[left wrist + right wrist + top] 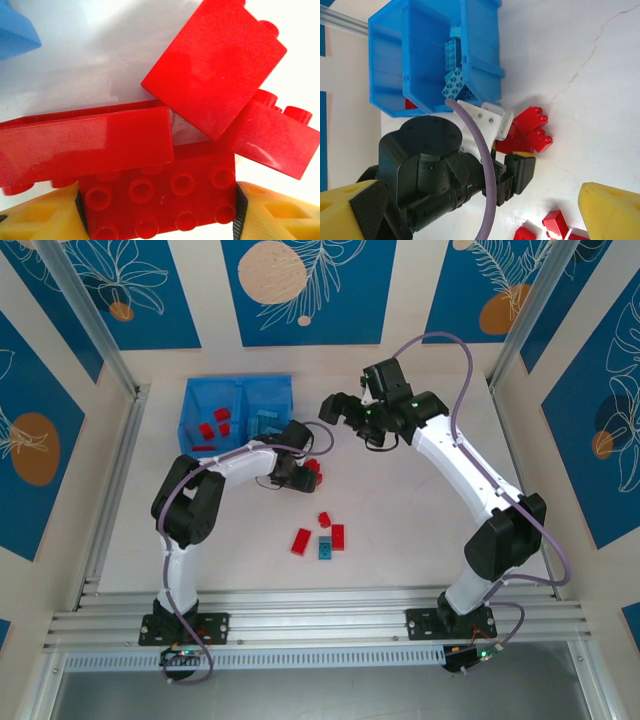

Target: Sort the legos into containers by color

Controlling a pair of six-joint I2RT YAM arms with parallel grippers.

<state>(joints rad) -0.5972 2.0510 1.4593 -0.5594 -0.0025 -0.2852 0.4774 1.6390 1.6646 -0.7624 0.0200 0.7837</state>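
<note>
Just right of the blue plastic two-compartment tray [186, 410], with left gripper [159, 217] clamped across a studded bright red plastic brick [155, 185] among leaning red bricks [215, 70]: raise straight up, shed neighbours, head for the red-holding left compartment [203, 400]; leave wide-open right gripper [333, 410] clear.

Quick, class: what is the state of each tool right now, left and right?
Left tool: closed on a red brick, pads against both its sides.
Right tool: open, holding nothing.
</note>
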